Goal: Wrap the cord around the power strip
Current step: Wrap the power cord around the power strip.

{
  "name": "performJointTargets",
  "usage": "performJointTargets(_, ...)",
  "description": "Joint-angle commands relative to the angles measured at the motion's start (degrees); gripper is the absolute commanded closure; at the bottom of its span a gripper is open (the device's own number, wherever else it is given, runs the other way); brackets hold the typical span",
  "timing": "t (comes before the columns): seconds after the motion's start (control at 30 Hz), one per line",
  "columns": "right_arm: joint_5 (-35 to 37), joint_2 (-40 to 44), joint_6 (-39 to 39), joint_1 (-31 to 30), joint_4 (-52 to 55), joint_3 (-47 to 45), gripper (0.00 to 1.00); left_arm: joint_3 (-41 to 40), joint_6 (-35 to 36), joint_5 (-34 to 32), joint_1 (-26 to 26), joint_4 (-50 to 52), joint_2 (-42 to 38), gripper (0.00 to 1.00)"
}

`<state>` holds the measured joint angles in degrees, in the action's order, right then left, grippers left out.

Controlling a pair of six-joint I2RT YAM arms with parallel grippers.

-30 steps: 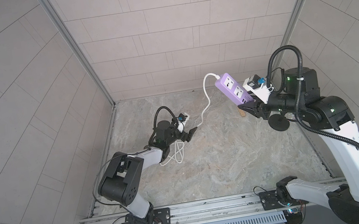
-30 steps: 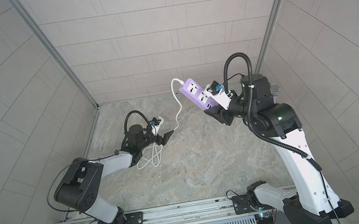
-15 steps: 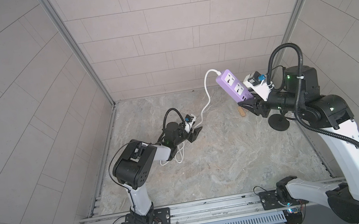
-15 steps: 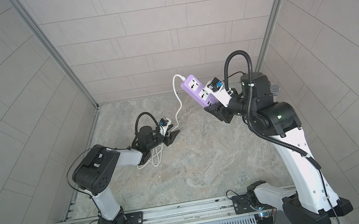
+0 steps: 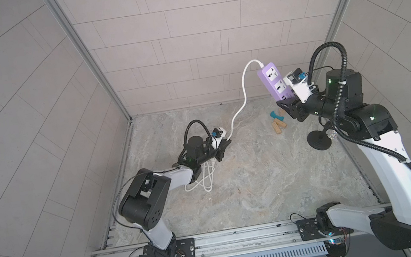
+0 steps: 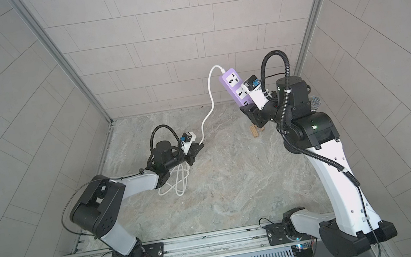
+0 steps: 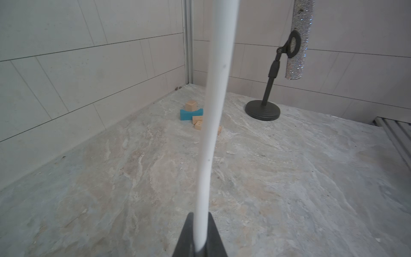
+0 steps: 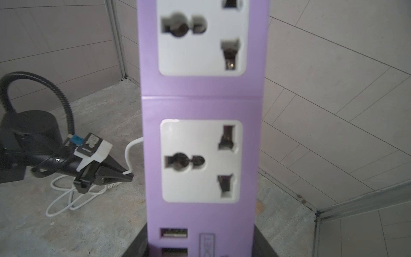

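Observation:
The lilac power strip (image 5: 276, 84) (image 6: 234, 87) (image 8: 200, 102) is held up in the air at the back right, sockets facing the right wrist camera. My right gripper (image 5: 288, 103) (image 6: 249, 110) (image 8: 200, 252) is shut on its USB end. The white cord (image 5: 244, 93) (image 6: 211, 98) (image 7: 212, 115) leaves the strip's top end, arcs down and runs into my left gripper (image 5: 227, 142) (image 6: 200, 146) (image 7: 200, 241) (image 8: 130, 176), which is shut on it just above the floor. The slack cord lies in loops (image 5: 202, 182) (image 6: 177, 183) under the left wrist. The plug cannot be made out.
A teal block (image 5: 277, 115) (image 7: 188, 114) and tan wooden blocks (image 5: 278, 125) (image 6: 254, 131) (image 7: 198, 123) lie on the floor below the strip. A black round-based stand (image 5: 319, 140) (image 7: 262, 109) with a glittery microphone (image 7: 298, 37) stands by the right wall.
My left gripper has closed on the cord after being open. The left arm's shoulder swung back a little toward the left wall. The right gripper lifted the power strip a little higher.

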<state>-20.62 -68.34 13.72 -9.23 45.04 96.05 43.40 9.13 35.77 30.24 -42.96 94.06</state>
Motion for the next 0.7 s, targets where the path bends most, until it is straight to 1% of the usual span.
performJointTargets(0.0, 5.61, -2.23, -3.09, 1.03, -4.64, -0.95, 0.67, 1.80, 7.05, 5.32, 1.68, 13.32, -6.19, 1.00)
performJointTargets(0.13, 8.88, -4.74, -4.54, 1.72, -7.22, -3.00, 0.67, 7.33, 15.75, 7.29, 3.92, 32.50, -11.68, 1.00)
performJointTargets(0.2, 8.86, -5.46, -4.27, 1.75, -9.14, -4.58, 0.68, 11.49, 21.30, 7.28, 5.54, 43.57, -13.75, 1.00)
performJointTargets(0.3, 8.18, -6.38, -2.96, 1.66, -10.91, -7.89, 0.70, 18.11, 27.81, 6.30, 8.06, 56.34, -15.67, 1.00)
performJointTargets(0.37, 7.58, -6.63, -1.33, 1.59, -11.54, -10.53, 0.71, 22.53, 30.35, 5.73, 9.11, 63.01, -16.16, 1.00)
performJointTargets(0.4, 6.76, -6.63, 0.05, 1.43, -11.75, -12.00, 0.74, 24.86, 32.00, 5.11, 9.68, 66.26, -16.38, 1.00)
performJointTargets(0.47, 6.09, -5.96, 2.97, 0.60, -12.37, -15.29, 0.75, 28.28, 34.25, 3.42, 10.77, 70.46, -16.88, 1.00)
performJointTargets(0.6, 2.96, -2.45, 11.31, -3.10, -15.07, -23.67, 0.77, 35.03, 37.64, 0.83, 12.37, 76.84, -16.43, 1.00)
performJointTargets(0.67, 0.59, -0.19, 12.71, -4.25, -17.63, -28.08, 0.81, 38.31, 38.70, -0.69, 12.39, 79.19, -15.31, 1.00)
